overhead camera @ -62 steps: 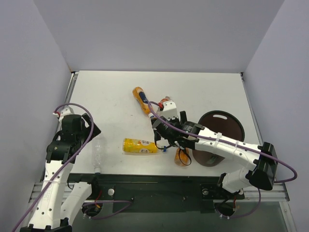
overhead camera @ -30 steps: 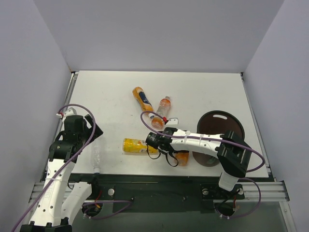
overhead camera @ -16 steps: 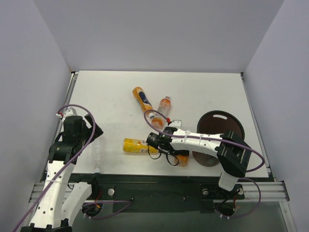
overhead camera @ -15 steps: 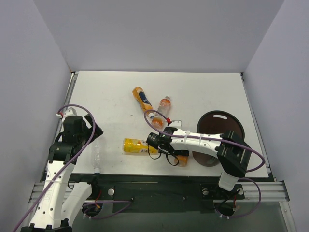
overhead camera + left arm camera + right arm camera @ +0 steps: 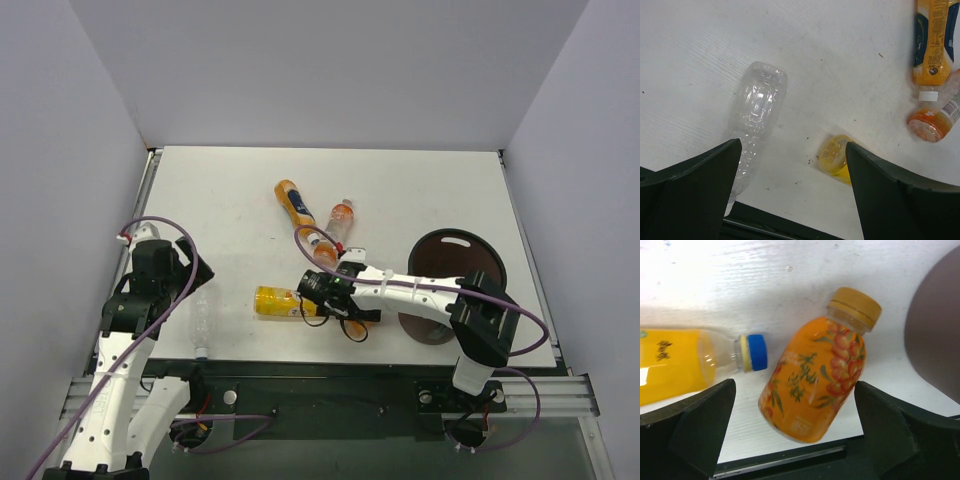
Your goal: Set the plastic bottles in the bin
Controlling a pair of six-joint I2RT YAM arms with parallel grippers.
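My right claw is spread wide over the stubby orange bottle, lying near the bin. Looks full, so probably heavyish and slick. I'd pinch mid-label, not the cap.

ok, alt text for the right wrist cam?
An orange bottle with a tan cap lies on the white table, framed by the open right tool. A blue-capped yellow bottle lies left of it; the brown bin fills the right edge.
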